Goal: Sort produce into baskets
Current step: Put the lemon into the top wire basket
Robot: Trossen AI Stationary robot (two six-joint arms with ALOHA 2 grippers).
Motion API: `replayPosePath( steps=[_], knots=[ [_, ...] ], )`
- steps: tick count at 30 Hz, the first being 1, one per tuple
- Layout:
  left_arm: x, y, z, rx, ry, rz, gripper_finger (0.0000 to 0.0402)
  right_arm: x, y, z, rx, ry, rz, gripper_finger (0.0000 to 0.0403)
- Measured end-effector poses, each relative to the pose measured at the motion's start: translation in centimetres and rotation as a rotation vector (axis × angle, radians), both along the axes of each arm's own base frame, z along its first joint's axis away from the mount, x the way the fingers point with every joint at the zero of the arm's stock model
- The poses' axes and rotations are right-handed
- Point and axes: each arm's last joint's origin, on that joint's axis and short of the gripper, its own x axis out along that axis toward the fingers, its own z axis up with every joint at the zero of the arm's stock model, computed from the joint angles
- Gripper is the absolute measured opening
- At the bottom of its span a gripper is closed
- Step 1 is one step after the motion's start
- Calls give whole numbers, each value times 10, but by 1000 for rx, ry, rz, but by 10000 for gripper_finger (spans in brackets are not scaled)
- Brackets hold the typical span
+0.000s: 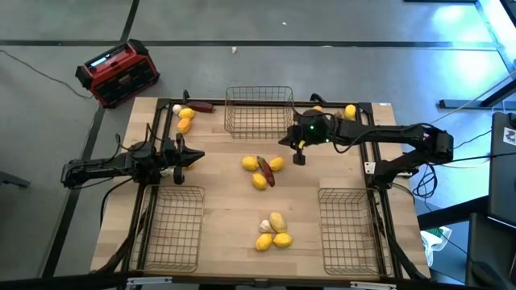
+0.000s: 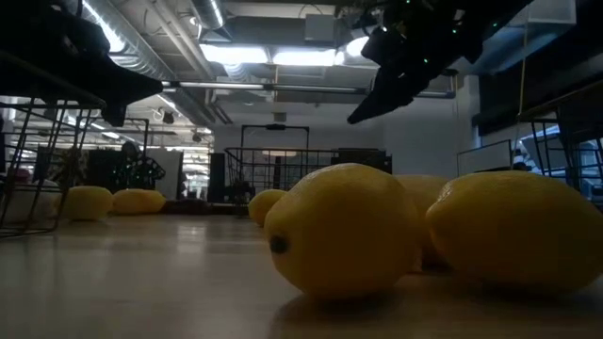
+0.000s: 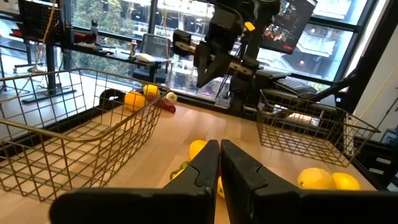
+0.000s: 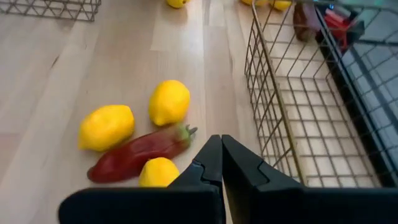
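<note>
currently both jaws are together and empty: right gripper [image 1: 299, 158] hangs beside the far basket [image 1: 259, 112], just off the centre lemons [image 1: 259, 181] and red chili [image 1: 265, 171], likely its first pick; left gripper [image 1: 193, 157] waits.

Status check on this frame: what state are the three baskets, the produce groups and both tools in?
Far wire basket: upright, empty.
Near-left wire basket: upright, empty.
Near-right wire basket: upright, empty.
Red chili: lying on the table among three lemons.
Near lemon group: loose on the table, unsorted.
Left tool: shut, empty.
Right tool: shut, empty, just off the chili.
</note>
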Motion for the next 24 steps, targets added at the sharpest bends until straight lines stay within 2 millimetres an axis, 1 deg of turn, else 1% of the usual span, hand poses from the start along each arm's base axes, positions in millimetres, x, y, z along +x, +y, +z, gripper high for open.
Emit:
replayPosePath(
  steps=[3,5,8,12,17,20,24],
  knots=[
    [0,0,0,0,0,0,13,0,0,-1,44,4,-30,14],
    [0,0,0,0,0,1,13,0,4,-1,55,12,-12,27],
    [0,0,0,0,0,1,13,-1,6,-3,61,27,-4,61],
    [0,0,0,0,0,1,13,1,8,-2,63,14,20,117],
    [0,0,0,0,0,1,13,3,6,2,-14,-31,64,172],
    [0,0,2,-23,-22,0,13,5,6,5,-30,-64,63,190],
    [-1,0,9,-145,-120,-8,13,5,6,5,-28,-64,64,199]
  ],
)
